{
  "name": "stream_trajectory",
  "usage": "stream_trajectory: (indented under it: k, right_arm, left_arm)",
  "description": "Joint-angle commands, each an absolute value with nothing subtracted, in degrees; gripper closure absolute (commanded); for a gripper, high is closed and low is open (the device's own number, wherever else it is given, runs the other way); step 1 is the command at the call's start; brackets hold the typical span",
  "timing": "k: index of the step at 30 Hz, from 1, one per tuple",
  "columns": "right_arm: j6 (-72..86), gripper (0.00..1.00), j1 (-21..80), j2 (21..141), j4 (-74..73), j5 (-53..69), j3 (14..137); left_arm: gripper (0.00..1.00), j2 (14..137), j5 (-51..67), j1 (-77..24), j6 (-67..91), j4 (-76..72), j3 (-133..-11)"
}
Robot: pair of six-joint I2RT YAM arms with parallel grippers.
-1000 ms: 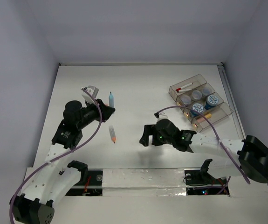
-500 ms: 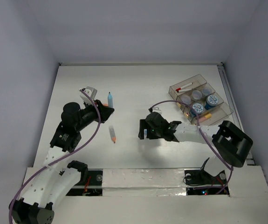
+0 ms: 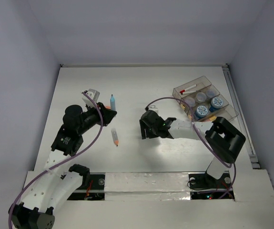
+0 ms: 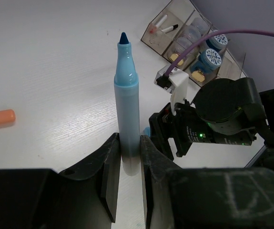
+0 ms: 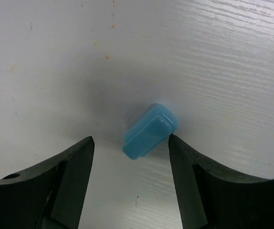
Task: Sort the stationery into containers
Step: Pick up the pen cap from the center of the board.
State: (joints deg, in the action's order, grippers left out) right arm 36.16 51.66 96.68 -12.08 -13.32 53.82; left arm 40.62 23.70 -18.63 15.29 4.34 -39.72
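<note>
Presently the light-blue cap (image 5: 149, 130) lies on the table (image 5: 213, 57) between the fingers of the right gripper (image 5: 129, 143). Over the last second this gripper has come down over mid-table and begun drawing its jaws in. They stand apart, one finger just beside the cap and the other with a clear gap, so nothing is gripped yet. The left gripper (image 4: 128, 143) has hardly moved and stays clamped on the lower barrel of the light-blue marker (image 4: 126, 95), whose bare tip points away. The cap looks about to be picked up, probably for refitting to that marker before sorting. An orange marker (image 3: 115, 137) lies on the table between the two arms, and an orange stub (image 4: 0, 117) lies off to one side. The tray (image 3: 178, 92) sits at the far right, well apart, and holds jars (image 3: 202, 111) and a red marker (image 3: 189, 88). The cap lies skewed between the fingers and may twist on closure. The right arm's purple cable (image 3: 163, 100) arcs toward the tray.
</note>
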Motion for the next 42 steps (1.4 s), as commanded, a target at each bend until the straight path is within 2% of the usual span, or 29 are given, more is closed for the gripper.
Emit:
stream_trajectory:
  k: [1, 3, 5, 11, 15, 21, 24, 29, 32, 33, 36, 42]
  right_arm:
    - [32.17, 0.32, 51.33, 100.45, -19.32, -16.34, 57.38]
    - [30.42, 0.41, 51.33, 102.39, -21.08, -16.87, 58.88]
    - [29.62, 0.46, 51.33, 103.53, -22.5, -16.88, 60.46]
    - [28.65, 0.54, 51.33, 106.17, -23.82, -16.17, 62.49]
    - [28.21, 0.54, 51.33, 108.1, -24.78, -16.35, 63.98]
    - [28.21, 0.38, 51.33, 109.6, -24.35, -16.0, 65.74]
    - [28.04, 0.39, 51.33, 110.21, -24.08, -15.38, 66.44]
    - [28.04, 0.53, 51.33, 111.36, -24.08, -15.64, 67.15]
    - [28.21, 0.7, 51.33, 110.83, -23.91, -16.0, 66.71]
    - [28.3, 0.81, 50.81, 110.74, -23.91, -16.26, 66.62]
    - [28.39, 1.0, 50.8, 109.6, -23.73, -16.96, 67.14]
    - [26.29, 1.0, 50.8, 101.18, -18.91, -18.72, 69.34]
  left_arm:
    - [1.0, 39.64, 23.55, -18.81, 14.5, 2.81, -40.69]
    - [1.0, 39.64, 23.47, -18.81, 14.5, 2.81, -40.78]
    - [1.0, 39.64, 23.38, -18.81, 14.5, 2.81, -40.78]
    - [1.0, 39.73, 23.12, -18.81, 14.33, 2.9, -40.69]
    - [1.0, 39.73, 23.2, -18.81, 14.33, 2.9, -40.78]
    - [1.0, 39.55, 23.11, -18.81, 14.33, 2.9, -40.69]
    - [1.0, 39.55, 23.03, -18.81, 14.41, 2.9, -40.69]
    - [1.0, 39.55, 23.03, -18.81, 14.33, 2.99, -40.69]
    - [1.0, 39.64, 23.03, -18.81, 14.33, 2.9, -40.69]
    - [1.0, 39.73, 23.03, -18.81, 14.41, 2.9, -40.69]
    - [1.0, 39.73, 23.03, -18.81, 14.33, 2.73, -40.69]
    - [1.0, 40.6, 22.76, -18.81, 14.33, 2.81, -40.69]
